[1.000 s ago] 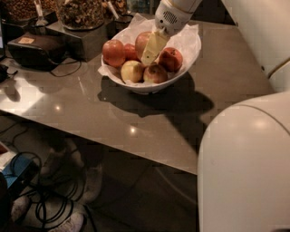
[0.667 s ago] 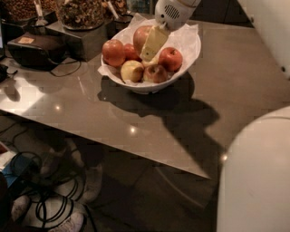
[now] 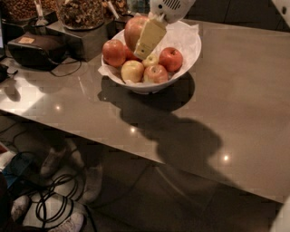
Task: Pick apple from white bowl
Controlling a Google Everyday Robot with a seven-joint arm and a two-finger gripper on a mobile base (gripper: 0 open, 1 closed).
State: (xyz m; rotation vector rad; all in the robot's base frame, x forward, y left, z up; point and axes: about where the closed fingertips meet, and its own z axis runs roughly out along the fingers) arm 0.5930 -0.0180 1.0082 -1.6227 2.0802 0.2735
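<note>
The white bowl [image 3: 183,68] stands on the grey table, lined with crumpled white paper [image 3: 183,38]. The apple [image 3: 133,28], large with pinkish-red skin, sits high at the bowl's back left, above the other fruit. My gripper [image 3: 138,45] reaches down from the top edge. Its cream finger [image 3: 149,38] lies against the apple's right side; the other finger is hidden behind the apple. The gripper is shut on the apple. Other apples lie below: a red one [image 3: 113,52], a red one [image 3: 171,59] and smaller pale ones [image 3: 132,70].
A black device [image 3: 36,50] with a cable lies at the table's left. Clear containers of snacks [image 3: 81,13] stand behind the bowl. The table's front edge [image 3: 136,149] runs diagonally. Cables [image 3: 54,204] lie on the floor below.
The gripper has closed on the large apple and raised it a little above the other apples. The robot's body has moved out of the right side of the view.
</note>
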